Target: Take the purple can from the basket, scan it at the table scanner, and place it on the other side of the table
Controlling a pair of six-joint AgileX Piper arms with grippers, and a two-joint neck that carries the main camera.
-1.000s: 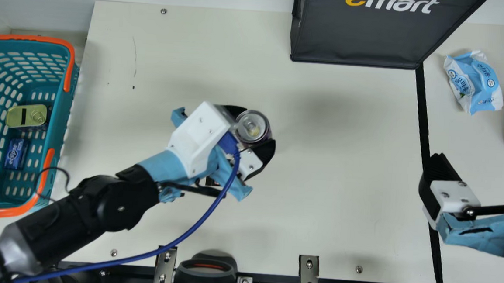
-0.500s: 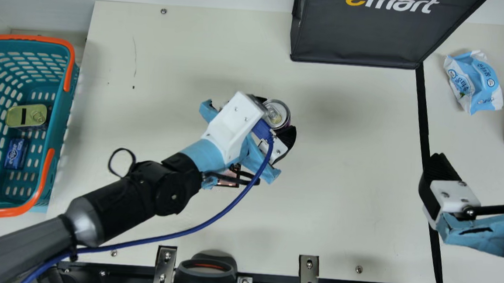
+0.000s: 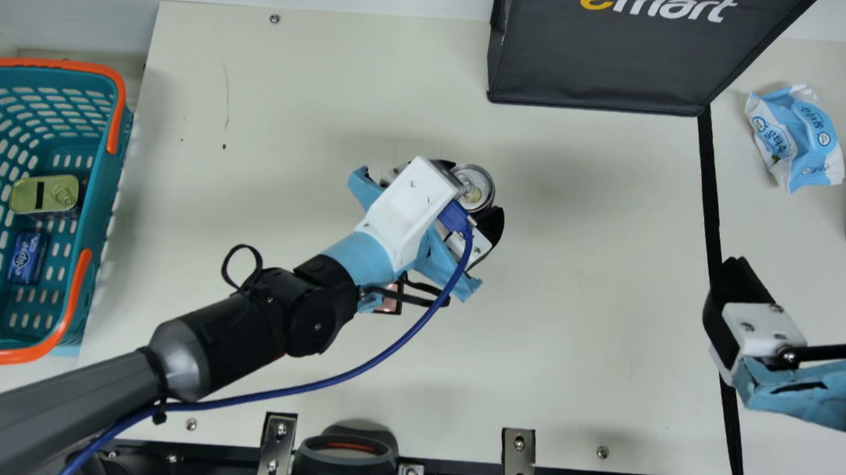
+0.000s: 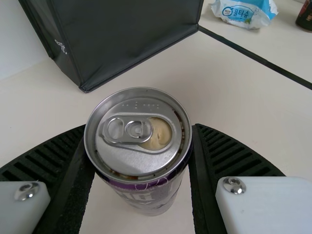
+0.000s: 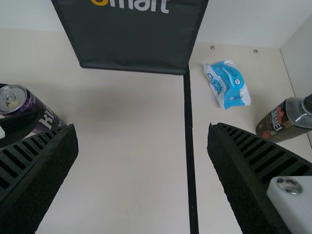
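The carry is in hand: the purple can (image 3: 474, 188) is out of the basket (image 3: 44, 63) and held upright between the ribbed fingers of the left hand (image 4: 139, 146), over the middle of the bench (image 3: 572, 313); whether its base touches down I can't tell. It is well apart from the table scanner (image 3: 346, 449) at the near edge, and nothing shows whether the scan is done. If it is, the next move is probably to stand the can down mid-bench and let go, so the right hand (image 5: 142, 127), wide and with nothing in its grip, can take it over the black strip (image 5: 189, 146); if not, the can must first go back to the scanner. Past the strip lie a wet wipes pack (image 3: 796, 139) and a dark bottle (image 5: 292, 118), so the can wants a spot beside them. The black bag (image 3: 602, 65) stands at the back, best kept clear of. A flat tin (image 3: 45, 195) and a small blue box (image 3: 26, 257) sit in the basket.
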